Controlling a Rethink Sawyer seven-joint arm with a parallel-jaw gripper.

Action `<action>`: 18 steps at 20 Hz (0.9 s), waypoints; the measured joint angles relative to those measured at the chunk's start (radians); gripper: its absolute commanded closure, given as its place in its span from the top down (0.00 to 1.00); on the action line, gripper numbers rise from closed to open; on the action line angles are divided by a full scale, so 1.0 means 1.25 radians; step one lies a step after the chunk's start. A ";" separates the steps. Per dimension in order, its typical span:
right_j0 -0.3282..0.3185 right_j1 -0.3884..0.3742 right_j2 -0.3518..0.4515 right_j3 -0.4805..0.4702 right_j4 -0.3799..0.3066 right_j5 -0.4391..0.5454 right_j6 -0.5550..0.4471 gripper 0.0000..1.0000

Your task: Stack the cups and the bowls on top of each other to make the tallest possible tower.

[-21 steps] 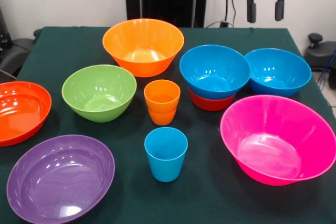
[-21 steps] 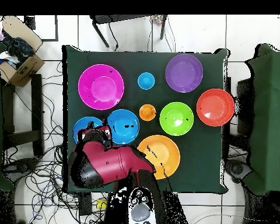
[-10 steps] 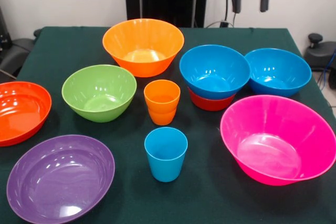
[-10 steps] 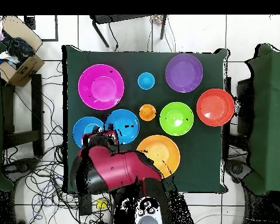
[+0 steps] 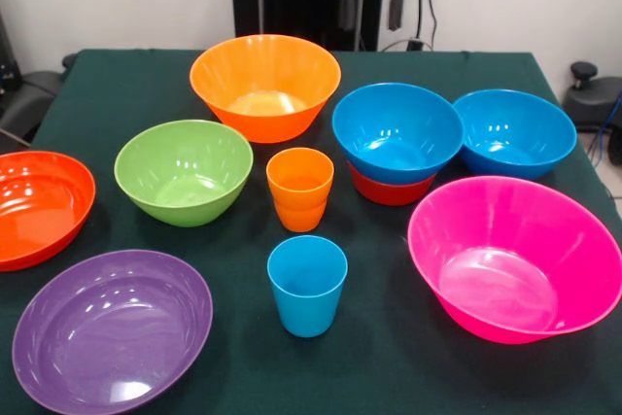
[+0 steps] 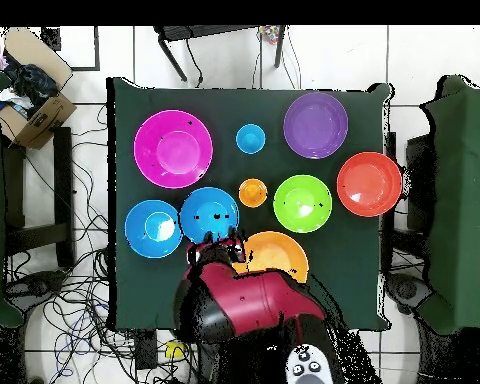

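My gripper point(image 5: 371, 7) hangs open and empty above the table's far edge, between the big orange bowl point(image 5: 264, 85) and a blue bowl point(image 5: 397, 131) that rests on a red-orange bowl point(image 5: 389, 190). In the overhead view the gripper point(image 6: 219, 245) lies between that blue bowl point(image 6: 209, 213) and the orange bowl point(image 6: 272, 262). A second blue bowl point(image 5: 515, 131), a pink bowl point(image 5: 515, 255), a green bowl point(image 5: 183, 170), a red-orange bowl point(image 5: 39, 203) and a purple bowl point(image 5: 112, 329) stand singly. An orange cup sits mid-table. In front of it is a light blue cup point(image 5: 307, 284).
A dark green cloth point(image 5: 126, 85) covers the table. A cardboard box point(image 6: 29, 95) and loose cables point(image 6: 79, 290) lie on the floor beside it. Green-covered furniture point(image 6: 464, 200) flanks the table.
The arm has swung along the table's far edge, from above the single blue bowl to between the stacked blue bowl and the orange bowl. The gripper stays open. No bowl or cup has moved.
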 measured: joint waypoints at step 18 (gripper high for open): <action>-0.043 0.081 -0.035 0.006 -0.221 -0.022 0.000 1.00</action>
